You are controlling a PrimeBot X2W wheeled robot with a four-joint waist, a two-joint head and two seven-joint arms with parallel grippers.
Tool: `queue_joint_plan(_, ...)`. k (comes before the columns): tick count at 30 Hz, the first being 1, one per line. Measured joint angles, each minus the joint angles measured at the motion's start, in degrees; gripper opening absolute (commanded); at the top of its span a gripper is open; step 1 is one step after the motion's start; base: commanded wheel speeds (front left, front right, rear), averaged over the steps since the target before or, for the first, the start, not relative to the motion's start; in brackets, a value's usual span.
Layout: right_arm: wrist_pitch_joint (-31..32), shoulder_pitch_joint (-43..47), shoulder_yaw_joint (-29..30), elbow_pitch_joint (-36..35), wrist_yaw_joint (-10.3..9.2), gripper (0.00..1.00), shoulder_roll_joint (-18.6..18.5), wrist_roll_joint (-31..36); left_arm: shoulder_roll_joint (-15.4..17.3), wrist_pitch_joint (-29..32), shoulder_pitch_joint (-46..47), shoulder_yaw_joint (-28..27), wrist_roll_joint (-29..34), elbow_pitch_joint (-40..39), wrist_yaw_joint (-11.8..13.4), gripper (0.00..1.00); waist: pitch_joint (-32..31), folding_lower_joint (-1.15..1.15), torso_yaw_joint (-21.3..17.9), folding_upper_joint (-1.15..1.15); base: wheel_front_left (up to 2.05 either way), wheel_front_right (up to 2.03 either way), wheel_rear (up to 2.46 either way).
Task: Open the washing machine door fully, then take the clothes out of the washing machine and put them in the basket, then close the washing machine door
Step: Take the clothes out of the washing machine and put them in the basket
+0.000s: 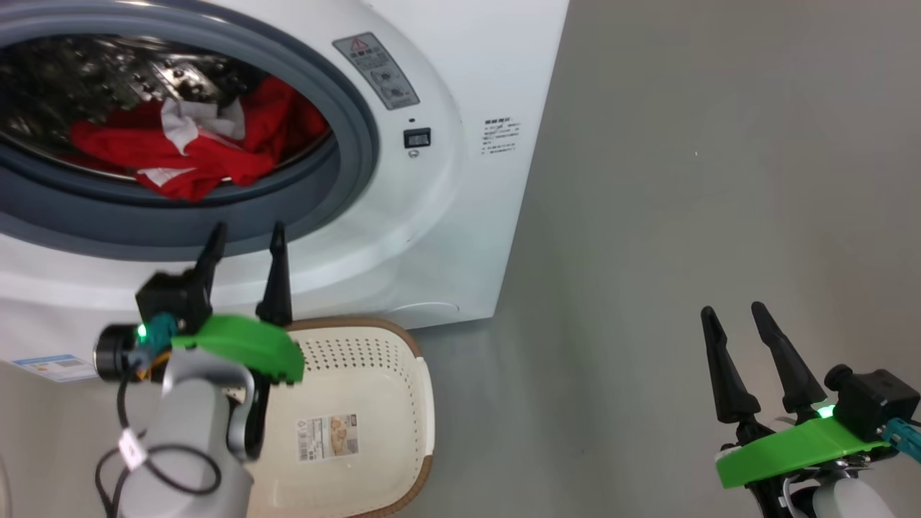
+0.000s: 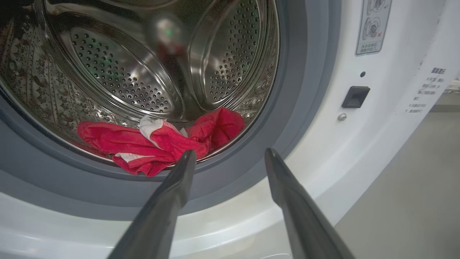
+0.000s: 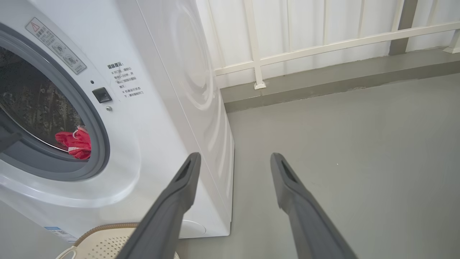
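Hovering with its two dark fingers spread wide and nothing between them, the left gripper (image 1: 248,229) points at the lower lip of the grey rubber ring (image 1: 360,144), near 6 o'clock of the round mouth; the clothes (image 1: 216,155) lie as a red heap with a white patch at 6 o'clock of the steel drum (image 2: 118,72), just past the fingertips toward 11 o'clock and apart from them; the basket (image 1: 410,342) stands on the floor against the foot of the washing machine (image 1: 460,216), at 5 o'clock from this gripper, a paper label on its bare floor; the right gripper (image 1: 734,311), likewise spread and carrying nothing, waits at 4 o'clock of the head view over grey floor, well apart from the machine; the mouth is unblocked, so opening the washing machine door reads as done and the take-out step is just starting; the next move calls for reaching in over the ring, settling onto the heap and pinching a thick fold so the whole bundle follows, then lifting clear of the lip before swinging back toward the basket
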State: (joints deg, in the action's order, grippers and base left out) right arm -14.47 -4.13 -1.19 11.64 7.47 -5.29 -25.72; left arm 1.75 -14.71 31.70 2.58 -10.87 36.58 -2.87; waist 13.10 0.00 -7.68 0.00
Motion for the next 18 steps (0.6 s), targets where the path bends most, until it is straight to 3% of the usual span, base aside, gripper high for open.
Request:
queue_joint_plan(6,-0.15,-1.97,-0.45,-0.03,0.00,1.00,0.19,-0.03,-0.36,0.00,7.68,0.77,-0.81,6.36,1.90,1.00,1.78,0.00,-1.02,0.00,0.00,0.00,0.00)
queue_joint_plan(18,-0.15,-5.14,-0.91,-0.32,0.00,1.00,0.62,-1.93,0.83,0.00,20.20,0.58,0.79,17.22,3.12,1.00,6.75,0.00,-3.09,0.00,0.00,0.00,0.00)
